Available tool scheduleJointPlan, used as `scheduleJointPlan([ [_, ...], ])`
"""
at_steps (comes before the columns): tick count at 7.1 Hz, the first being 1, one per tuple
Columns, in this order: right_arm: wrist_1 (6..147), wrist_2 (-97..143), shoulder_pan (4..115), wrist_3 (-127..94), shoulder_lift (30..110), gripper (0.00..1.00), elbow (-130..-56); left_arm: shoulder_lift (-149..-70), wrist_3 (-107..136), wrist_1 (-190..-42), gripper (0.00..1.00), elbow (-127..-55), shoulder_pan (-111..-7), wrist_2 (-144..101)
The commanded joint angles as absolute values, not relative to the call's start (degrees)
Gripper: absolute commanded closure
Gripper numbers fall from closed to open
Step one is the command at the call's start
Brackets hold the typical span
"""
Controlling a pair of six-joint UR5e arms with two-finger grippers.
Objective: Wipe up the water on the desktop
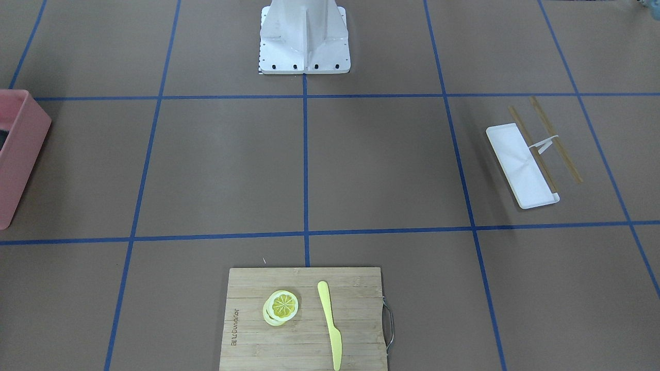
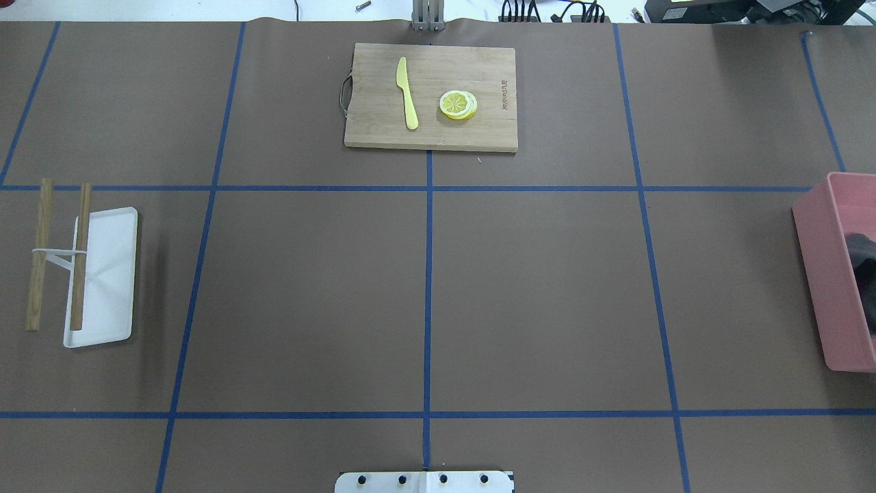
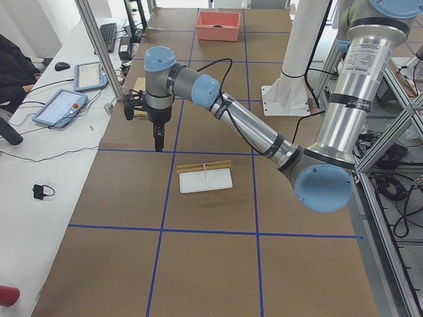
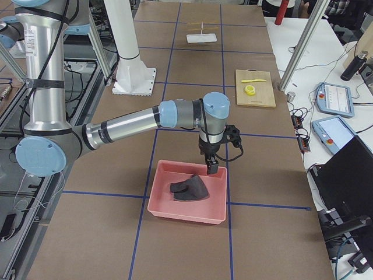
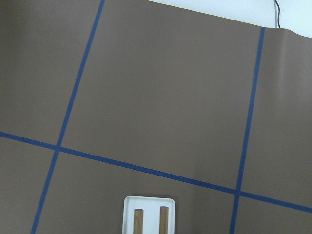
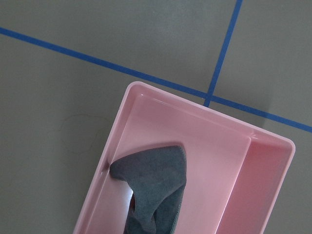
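Note:
The desktop (image 2: 534,294) is a matte brown surface with blue tape lines. A pink bin (image 4: 157,209) at the robot's right end holds a crumpled dark grey cloth (image 4: 189,188). The right wrist view looks down on the bin's rim (image 6: 204,108) and the cloth (image 6: 156,180). A faint curved outline (image 6: 78,131) shows on the desktop beside the bin. My right gripper (image 4: 210,166) hangs just above the bin's far edge; I cannot tell if it is open or shut. My left gripper (image 3: 158,142) hangs over the desktop beyond the white tray; I cannot tell its state either.
A bamboo cutting board (image 2: 479,130) at the far middle carries a yellow knife (image 2: 407,96) and lemon slices (image 2: 458,104). A white tray (image 2: 113,274) with two wooden sticks (image 2: 81,253) across it lies at the robot's left. The robot base (image 1: 304,41) stands at the near edge.

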State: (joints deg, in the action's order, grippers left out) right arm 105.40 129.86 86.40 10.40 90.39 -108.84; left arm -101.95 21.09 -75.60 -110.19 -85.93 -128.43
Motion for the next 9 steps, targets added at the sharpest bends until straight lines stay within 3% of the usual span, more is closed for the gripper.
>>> scheduleJointPlan([
  [1, 105.03, 131.03, 87.27, 6.77, 89.30, 0.00, -107.06, -93.03, 0.15, -76.64, 0.02, -108.64, -93.31, -128.58],
  [4, 104.94, 136.14, 91.04, 6.77, 89.12, 0.00, -100.31, -91.67, -1.23, -76.64, 0.02, -101.80, -93.69, -128.85],
  [6, 104.94, 136.32, 91.67, 6.77, 88.95, 0.00, -96.78, -88.79, -0.88, -76.73, 0.02, -101.59, -93.78, -129.02],
  [9, 104.94, 136.32, 91.93, 6.68, 88.33, 0.00, -96.76, -86.31, 1.13, -83.14, 0.02, -99.32, -93.78, -129.11],
])
